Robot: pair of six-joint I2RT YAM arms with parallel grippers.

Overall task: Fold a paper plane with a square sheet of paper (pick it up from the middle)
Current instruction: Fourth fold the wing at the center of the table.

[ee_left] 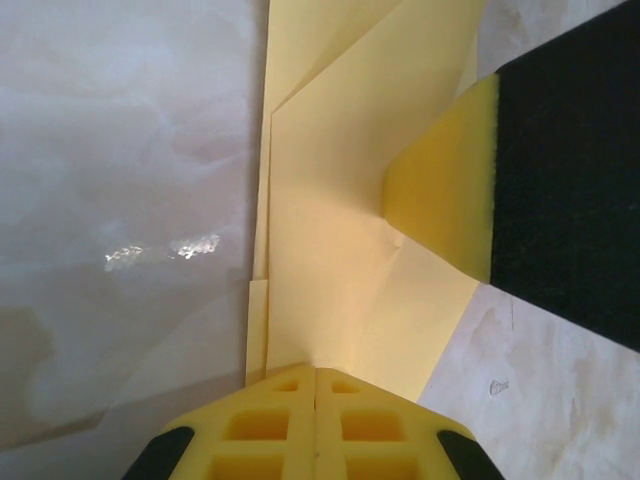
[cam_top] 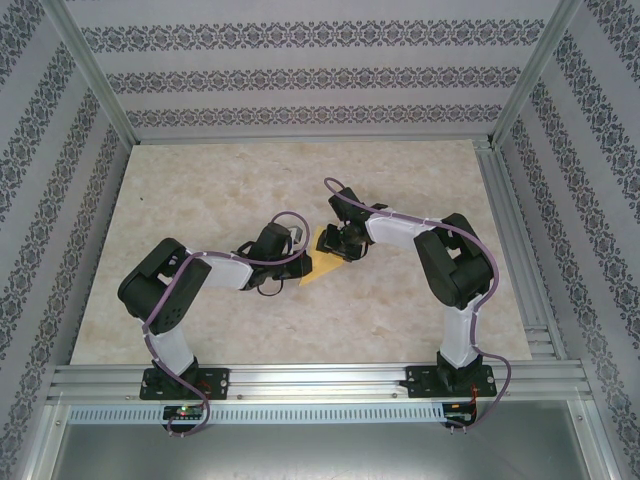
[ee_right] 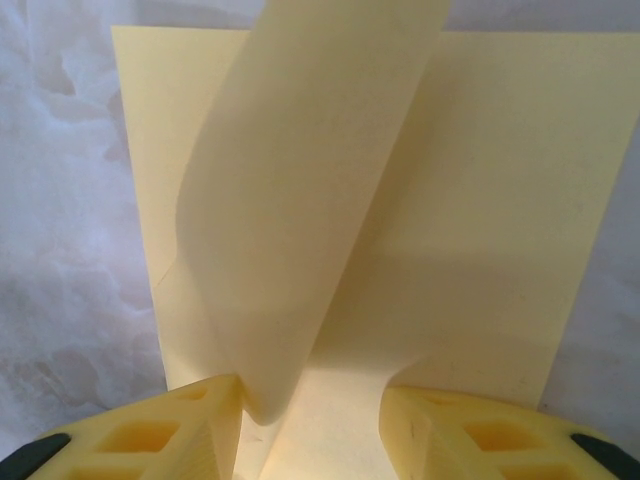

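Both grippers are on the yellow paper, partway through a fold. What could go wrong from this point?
1. The right gripper has its jaws apart around a loosely curled flap of the paper; closing there could set a crooked crease.
2. The left gripper looks shut on the paper's edge, where it puckers; any pull could tear or wrinkle it.

L jaws pinch folded paper [ee_left: 330, 270] — R fingertip [ee_left: 445, 180] presses it.

Both arms bent inward, claws nearly meeting at centre frame.
My left arm [cam_top: 180, 278] and right arm [cam_top: 452, 262] elbow outward. My left gripper [cam_top: 298, 262] has its pads [ee_left: 260, 425] pressed together; my right gripper [cam_top: 338, 240], just right of it, holds its jaws apart.
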